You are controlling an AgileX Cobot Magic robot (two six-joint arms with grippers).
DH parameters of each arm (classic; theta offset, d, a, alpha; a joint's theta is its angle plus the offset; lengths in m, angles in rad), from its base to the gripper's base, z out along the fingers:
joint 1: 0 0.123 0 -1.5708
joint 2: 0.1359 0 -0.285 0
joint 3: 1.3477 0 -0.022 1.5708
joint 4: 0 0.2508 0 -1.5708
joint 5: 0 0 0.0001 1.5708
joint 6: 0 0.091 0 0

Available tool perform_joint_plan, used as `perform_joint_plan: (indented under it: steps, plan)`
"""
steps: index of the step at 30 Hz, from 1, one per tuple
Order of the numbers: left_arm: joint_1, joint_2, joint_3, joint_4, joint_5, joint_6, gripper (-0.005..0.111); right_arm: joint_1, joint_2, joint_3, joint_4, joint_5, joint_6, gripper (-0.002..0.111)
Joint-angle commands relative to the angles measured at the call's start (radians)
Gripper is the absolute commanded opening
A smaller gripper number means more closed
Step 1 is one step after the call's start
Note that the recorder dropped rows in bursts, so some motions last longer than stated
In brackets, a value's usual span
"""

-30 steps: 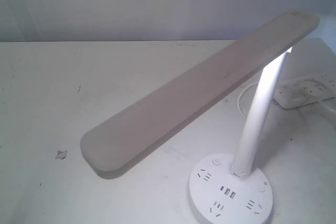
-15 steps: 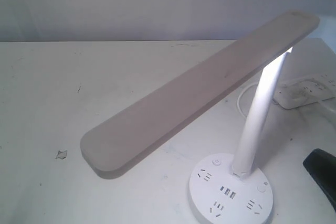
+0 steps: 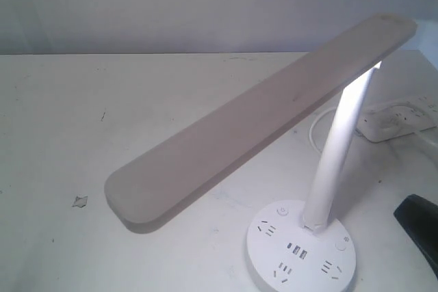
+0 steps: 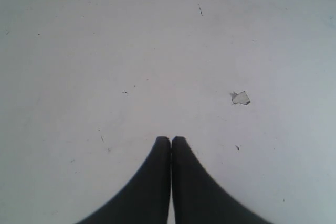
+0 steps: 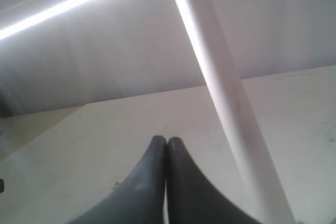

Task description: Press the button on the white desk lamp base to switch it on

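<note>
The white desk lamp stands at the front right of the exterior view, its long flat bar head (image 3: 260,121) lit underneath and its slanted pole (image 3: 335,158) glowing near the top. Its round white desk lamp base (image 3: 301,251) shows socket holes, dark USB ports and two small buttons (image 3: 282,211) (image 3: 341,245). My right gripper (image 3: 417,227) shows as a dark shape at the right edge, apart from the base. In the right wrist view that gripper (image 5: 166,140) is shut and empty, beside the pole (image 5: 231,103). My left gripper (image 4: 170,140) is shut over bare table.
A rectangular white power strip (image 3: 404,120) with a looping cable lies at the back right. A small chip (image 3: 81,202) marks the white table (image 3: 102,135) at the left, also seen as a chip (image 4: 241,98) in the left wrist view.
My right gripper came into the exterior view at the right edge within the last second and has barely shifted since. The lamp stays lit and still.
</note>
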Motion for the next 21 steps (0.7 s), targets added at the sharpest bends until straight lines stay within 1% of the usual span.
perform_joint_plan:
  steps: [1, 4, 7, 9, 18, 21]
  plan:
    - [-0.005, -0.004, 0.003, 0.0, 0.003, -0.003, 0.0, -0.007, -0.006, 0.006, -0.003, -0.002, 0.003, 0.0]
    - [-0.005, -0.004, 0.003, 0.0, 0.003, -0.003, 0.0, -0.007, -0.006, 0.006, -0.003, 0.007, 0.003, 0.0]
    - [-0.005, -0.004, 0.003, 0.0, 0.003, -0.003, 0.0, -0.007, -0.006, 0.006, -0.035, 0.058, 0.003, 0.0]
    - [-0.005, -0.004, 0.003, 0.0, 0.003, -0.003, 0.0, -0.007, -0.006, 0.006, -0.136, 0.124, 0.003, 0.0]
    - [-0.005, -0.004, 0.003, 0.0, 0.003, -0.003, 0.0, -0.007, -0.006, 0.006, -0.136, 0.436, -0.005, 0.0]
    - [-0.005, -0.004, 0.003, 0.0, 0.003, -0.003, 0.0, -0.007, -0.006, 0.006, -0.136, 0.503, -0.005, 0.0]
